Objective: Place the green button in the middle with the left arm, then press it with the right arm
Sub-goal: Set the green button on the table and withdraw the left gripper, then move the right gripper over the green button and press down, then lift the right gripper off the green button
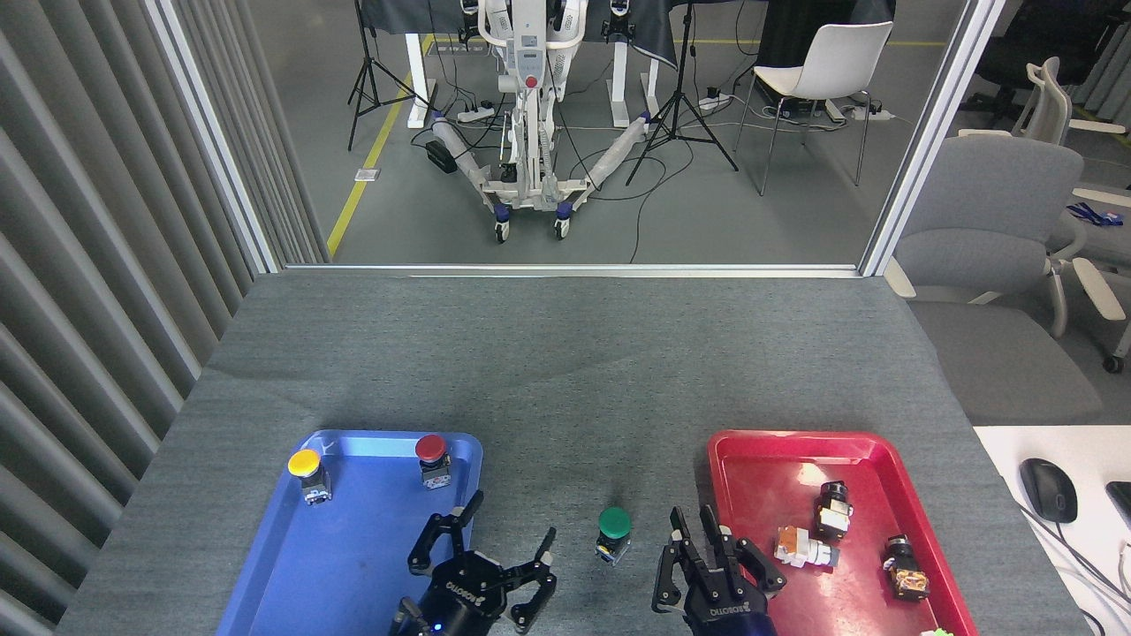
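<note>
**Green button sitting free in the middle; press is the step in hand**

Green button (614, 533) is standing upright on the bare grey cloth of the counter (565, 371), in the middle (590, 495) between the blue tray (265, 565) and the red tray (733, 455). Nothing is touching it. Placement looks done; the press is not yet made.

Doing the press well, as I judge it: right tool (707, 552) is sitting just beside the button, on its red-tray side. It needs to come over the green cap and descend straight down on the dome's centre. An off-centre push is likely to tip or skid the small base on the cloth. One fingertip, or fingers drawn together, should be contacting the cap, not the base.

Pose: right arm is entering from the bottom edge, fingers pointing away from the robot and partly spread, gripping nothing. Left tool (482, 565) is lying low over the blue tray's inner edge, near the button but apart from it, fingers splayed wide and empty.

Yellow button (305, 464) and red button (430, 450) are sitting at the blue tray's far end.
</note>
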`<act>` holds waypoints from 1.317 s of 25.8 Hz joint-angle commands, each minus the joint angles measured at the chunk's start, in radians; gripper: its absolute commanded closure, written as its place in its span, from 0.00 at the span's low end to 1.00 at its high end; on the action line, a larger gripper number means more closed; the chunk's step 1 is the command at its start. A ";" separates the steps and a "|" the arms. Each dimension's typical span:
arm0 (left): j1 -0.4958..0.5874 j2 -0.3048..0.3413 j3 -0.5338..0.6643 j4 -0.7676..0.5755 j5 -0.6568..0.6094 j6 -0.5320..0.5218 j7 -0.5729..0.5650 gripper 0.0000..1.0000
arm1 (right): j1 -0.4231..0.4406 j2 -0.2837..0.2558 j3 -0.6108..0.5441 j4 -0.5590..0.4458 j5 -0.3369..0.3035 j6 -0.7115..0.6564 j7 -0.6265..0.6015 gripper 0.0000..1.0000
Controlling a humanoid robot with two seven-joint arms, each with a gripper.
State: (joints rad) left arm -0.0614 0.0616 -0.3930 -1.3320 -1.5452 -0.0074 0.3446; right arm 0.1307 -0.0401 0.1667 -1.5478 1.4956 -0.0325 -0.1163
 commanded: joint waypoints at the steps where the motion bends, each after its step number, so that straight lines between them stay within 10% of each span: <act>1: 0.107 0.046 0.131 -0.087 0.014 0.075 -0.003 0.01 | -0.011 0.002 0.022 0.000 0.014 0.003 0.000 0.74; 9: 0.178 0.046 0.298 -0.104 0.076 0.078 -0.003 0.01 | -0.091 0.031 0.092 0.084 0.046 0.055 0.006 1.00; 34: 0.161 0.176 0.402 -0.177 0.232 0.032 -0.124 0.01 | -0.181 0.060 0.143 0.305 0.061 0.108 0.021 1.00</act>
State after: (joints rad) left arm 0.0984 0.2334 -0.0064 -1.5072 -1.3203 0.0349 0.2437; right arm -0.0503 0.0215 0.3089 -1.2315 1.5585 0.0522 -0.0942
